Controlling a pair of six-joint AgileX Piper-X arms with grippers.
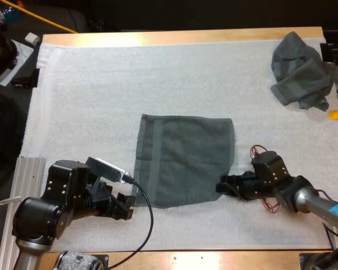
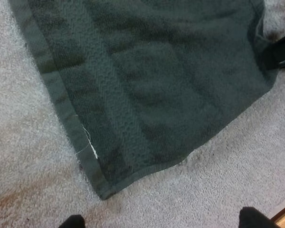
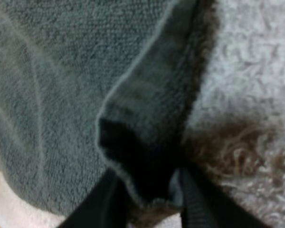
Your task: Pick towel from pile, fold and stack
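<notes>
Hemmed terry towel lying flat, squarish, on fuzzy mat. Right gripper pinching its near right corner; left gripper gaping, empty, beside near left corner. Crumpled towel sitting well beyond far right corner.

Ahead of the left claw, whose fingers stand apart, the spread towel covers the mat, with a bare strip between them. The right claw pinches that towel's corner. Far beyond this claw a crumpled towel blocks a corner of the surface, and the mat between is open.
</notes>
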